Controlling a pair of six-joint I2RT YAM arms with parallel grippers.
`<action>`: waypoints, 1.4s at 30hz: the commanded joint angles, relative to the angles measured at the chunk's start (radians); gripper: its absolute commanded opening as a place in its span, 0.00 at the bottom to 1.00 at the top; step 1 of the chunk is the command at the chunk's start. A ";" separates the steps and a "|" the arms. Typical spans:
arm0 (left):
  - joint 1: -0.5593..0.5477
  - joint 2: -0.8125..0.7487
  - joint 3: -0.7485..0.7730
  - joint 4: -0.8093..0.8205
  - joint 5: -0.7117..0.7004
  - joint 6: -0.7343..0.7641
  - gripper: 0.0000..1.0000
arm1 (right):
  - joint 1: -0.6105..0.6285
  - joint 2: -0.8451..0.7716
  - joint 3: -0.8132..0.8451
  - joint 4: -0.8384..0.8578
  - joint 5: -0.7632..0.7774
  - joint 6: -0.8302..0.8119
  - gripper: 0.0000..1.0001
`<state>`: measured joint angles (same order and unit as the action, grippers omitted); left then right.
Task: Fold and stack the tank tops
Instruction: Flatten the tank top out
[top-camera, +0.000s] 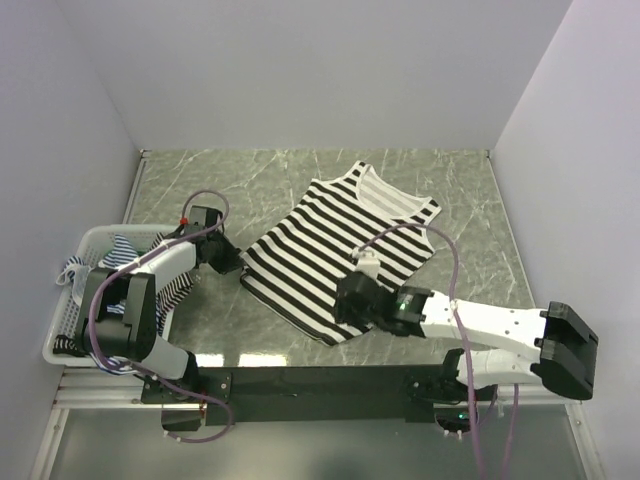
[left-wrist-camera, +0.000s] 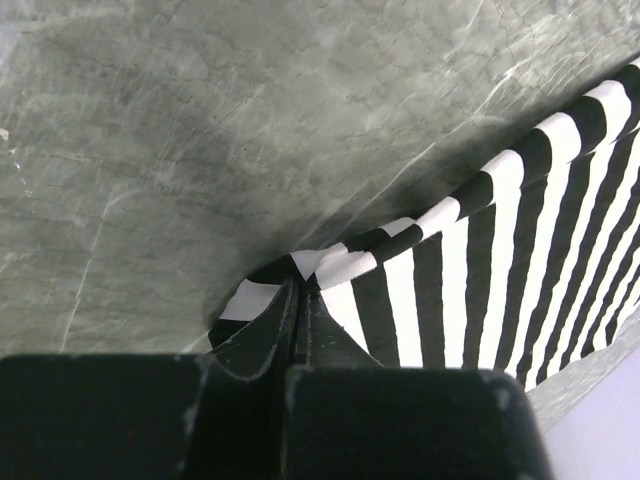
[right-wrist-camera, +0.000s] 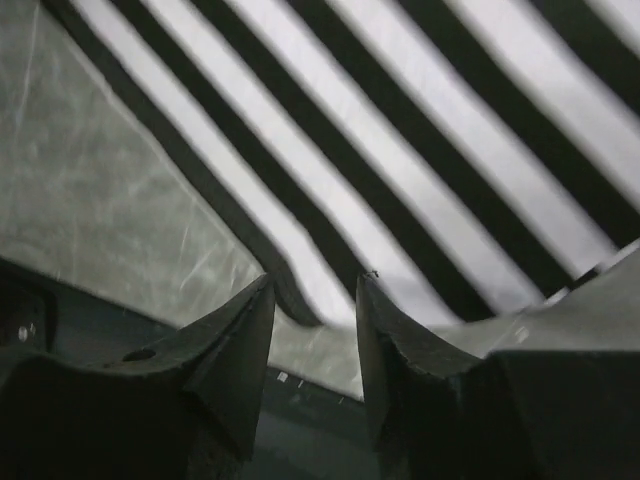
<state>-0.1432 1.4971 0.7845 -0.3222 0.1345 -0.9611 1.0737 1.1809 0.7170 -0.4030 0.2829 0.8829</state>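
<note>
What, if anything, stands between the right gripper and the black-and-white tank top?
Nothing visible. The right gripper has its fingers open right at the near hem of the black-and-white tank top, with only table beside it.

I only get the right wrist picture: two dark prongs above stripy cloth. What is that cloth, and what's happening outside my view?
Observer: It is a black-and-white tank top, spread out on the table with its neck toward the far side.
Operator: Is the other arm busy?
Observer: Yes, the left gripper is shut on one hem corner of that top.
Operator: Any more clothes about?
Observer: A white basket at the table's left edge holds thinner-striped blue-and-white tops.
</note>
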 joint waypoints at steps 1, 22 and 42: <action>0.005 0.000 0.042 -0.014 -0.003 0.027 0.01 | 0.123 -0.026 0.013 -0.097 0.142 0.207 0.45; 0.007 0.009 0.076 -0.018 0.034 0.032 0.01 | 0.226 0.048 -0.117 -0.093 0.187 0.380 0.63; 0.007 0.009 0.091 -0.020 0.066 0.045 0.01 | 0.037 0.079 0.079 -0.290 0.246 0.130 0.11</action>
<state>-0.1406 1.5093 0.8333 -0.3500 0.1738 -0.9363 1.1492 1.3006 0.7071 -0.5713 0.4633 1.1019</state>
